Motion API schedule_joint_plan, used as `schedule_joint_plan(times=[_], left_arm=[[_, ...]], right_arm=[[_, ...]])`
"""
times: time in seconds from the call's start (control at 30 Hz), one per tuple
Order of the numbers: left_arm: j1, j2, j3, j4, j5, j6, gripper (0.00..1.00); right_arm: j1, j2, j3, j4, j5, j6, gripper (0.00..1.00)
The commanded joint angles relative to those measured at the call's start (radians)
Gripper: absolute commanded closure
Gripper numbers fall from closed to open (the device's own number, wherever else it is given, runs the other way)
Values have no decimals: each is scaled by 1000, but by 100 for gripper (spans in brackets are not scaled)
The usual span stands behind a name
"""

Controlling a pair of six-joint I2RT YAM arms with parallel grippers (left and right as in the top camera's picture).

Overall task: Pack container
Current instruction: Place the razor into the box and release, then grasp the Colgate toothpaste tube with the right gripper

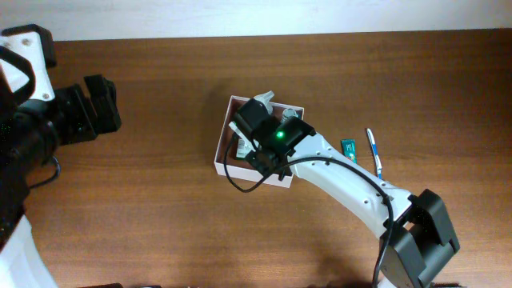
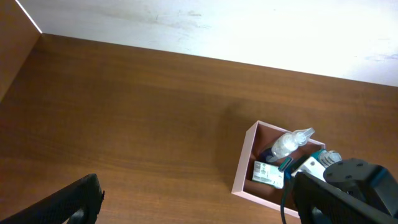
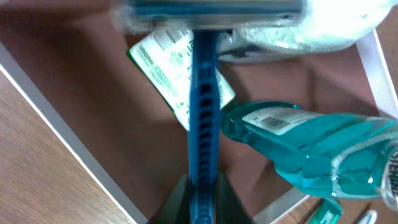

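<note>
The container [image 1: 222, 150] is a square shallow box with white walls and a pinkish-brown inside, at the table's middle. It also shows in the left wrist view [image 2: 242, 168] and the right wrist view [image 3: 56, 130]. Inside lie a green-and-white packet [image 3: 158, 65], a teal bottle [image 3: 298, 143] and a clear spray bottle [image 2: 289, 142]. My right gripper [image 3: 202, 202] is shut on a blue razor [image 3: 204, 106] and holds it over the container's inside, head away from the jaws. My left gripper [image 1: 108, 108] is open and empty, far to the left.
A small green packet [image 1: 350, 148] and a blue-and-white stick-shaped item [image 1: 374, 152] lie on the wooden table right of the container. The table's back edge meets a white wall [image 2: 249, 25]. The right arm [image 1: 352, 180] reaches across from the front right.
</note>
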Motion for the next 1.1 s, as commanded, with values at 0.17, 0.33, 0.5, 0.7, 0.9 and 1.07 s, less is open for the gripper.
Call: schedule_joint_plan(times=[0.17, 0.33, 0.5, 0.7, 0.9, 1.07], left_arm=[[5, -11, 2, 0, 0, 2, 1], [5, -11, 2, 0, 0, 2, 1], [5, -11, 2, 0, 0, 2, 0], [5, -11, 2, 0, 0, 2, 0], [5, -11, 2, 0, 0, 2, 1], [5, -11, 2, 0, 0, 2, 1]], right_arm=[[-5, -148, 138, -217, -115, 16, 24], [-118, -238, 138, -275, -97, 285, 23], [-341, -223, 100, -341, -104, 434, 19], [-504, -162, -127, -201, -108, 475, 15], [-621, -67, -336, -8, -236, 481, 20], [-646, 8, -373, 74, -243, 481, 36]])
